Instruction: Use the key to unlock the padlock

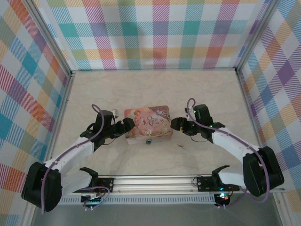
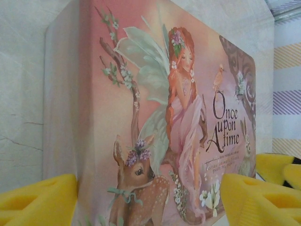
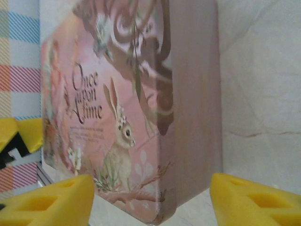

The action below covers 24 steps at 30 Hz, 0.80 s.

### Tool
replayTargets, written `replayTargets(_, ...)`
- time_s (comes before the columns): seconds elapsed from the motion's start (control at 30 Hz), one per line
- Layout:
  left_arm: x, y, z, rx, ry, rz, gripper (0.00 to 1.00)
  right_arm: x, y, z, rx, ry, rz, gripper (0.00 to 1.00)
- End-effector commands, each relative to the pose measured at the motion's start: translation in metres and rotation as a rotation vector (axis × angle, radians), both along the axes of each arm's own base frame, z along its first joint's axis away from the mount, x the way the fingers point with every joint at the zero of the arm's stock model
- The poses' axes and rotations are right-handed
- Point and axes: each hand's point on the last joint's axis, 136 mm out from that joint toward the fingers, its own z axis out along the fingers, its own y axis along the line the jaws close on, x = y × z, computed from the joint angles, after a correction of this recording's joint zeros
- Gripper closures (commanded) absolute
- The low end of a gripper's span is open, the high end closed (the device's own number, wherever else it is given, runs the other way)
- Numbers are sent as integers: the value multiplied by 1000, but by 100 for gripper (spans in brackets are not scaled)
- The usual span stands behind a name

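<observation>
Padlock sits unopened at the 6 o'clock edge of the pink tin (key lies untouched at 4 o'clock). We see left gripper and right gripper wide, straddling its ends.

Overhead view; wrist cameras close on tin

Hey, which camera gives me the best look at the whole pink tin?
The top external view: the tin lies there whole, with all four edges of its lid visible. The left wrist view shows a close-up of its fairy-and-deer end, cropped at the bottom. The right wrist view shows its rabbit end and one side wall, also cropped.
</observation>
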Motion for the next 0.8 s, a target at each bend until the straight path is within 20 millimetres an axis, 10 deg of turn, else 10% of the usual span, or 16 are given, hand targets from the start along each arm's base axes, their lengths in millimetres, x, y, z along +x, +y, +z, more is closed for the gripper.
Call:
replayTargets(0.0, 3, -14, 8, -41, -33, -23, 22, 2, 12, -1, 5, -13, 22, 38)
replayTargets(0.77, 89, -90, 3, -10, -42, -110, 23, 70, 8, 4, -153, -94, -74, 39)
